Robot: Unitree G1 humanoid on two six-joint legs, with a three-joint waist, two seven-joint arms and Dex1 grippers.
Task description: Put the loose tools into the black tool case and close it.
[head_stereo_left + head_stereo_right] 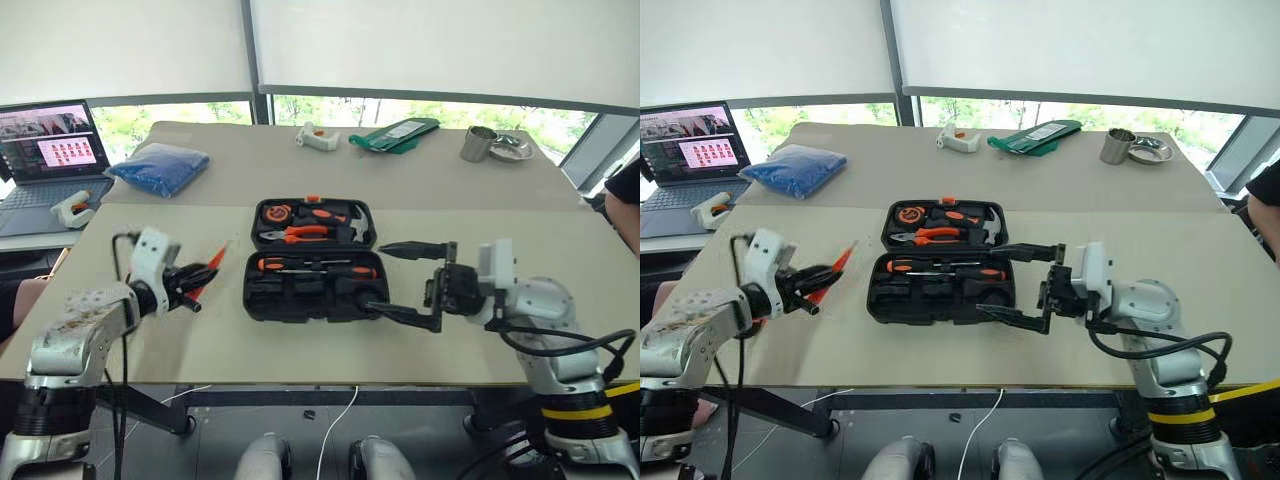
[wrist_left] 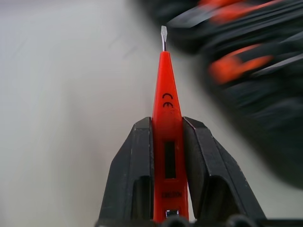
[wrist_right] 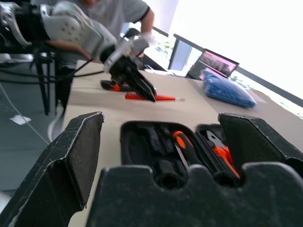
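While the black tool case lies open in the middle of the frame on the beige worktop, the left end effector at the lower left is clamped on the slim all-orange screwdriver, whose metal tip points up and toward the case. In the left wrist view the two black fingers press on either side of the orange shaft, flat blade sticking out beyond them. The tool is held clear of the worktop, just left of the case. To the right of the case, the right end effector stands wide open and holds nothing, one finger level with the case's hinge line, the other near its lower right corner. Inside the case's near half two screwdrivers with black-and-orange handles lie in their recesses; the far half holds orange-handled pliers and a tape measure. At the upper left of the frame a blue bag rests on the worktop, with a laptop to its left. A metal cup and a green packet sit toward the upper right.
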